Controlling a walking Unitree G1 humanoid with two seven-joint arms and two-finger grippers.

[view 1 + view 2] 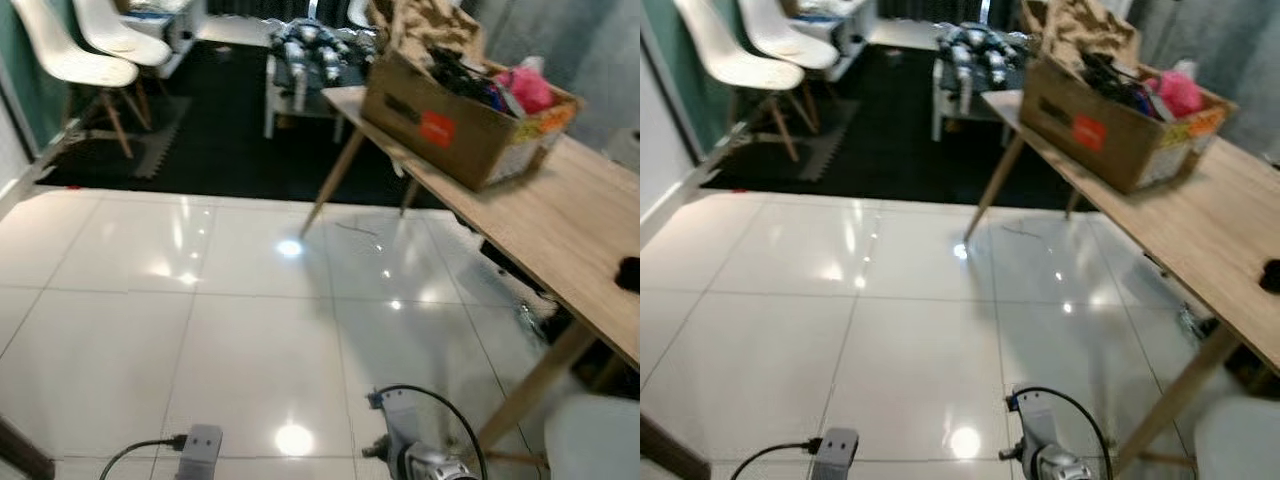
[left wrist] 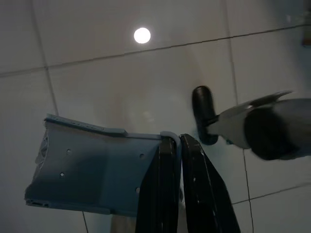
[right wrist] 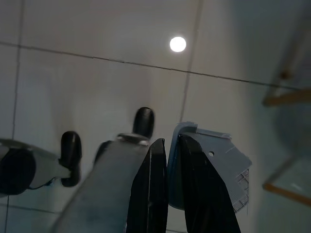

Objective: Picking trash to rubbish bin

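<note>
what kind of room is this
Probably a home living or work room: glossy white tiled floor, a wooden table bearing a cluttered cardboard box, and white chairs beside a dark mat.

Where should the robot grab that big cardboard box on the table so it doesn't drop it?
Probably by the open top rim of the brown cardboard box, one claw on each long side, coming down from above. Its walls are flat and wide, and it sits tilted across the light wooden table, full of clutter, so one claw alone would likely tip it.
</note>
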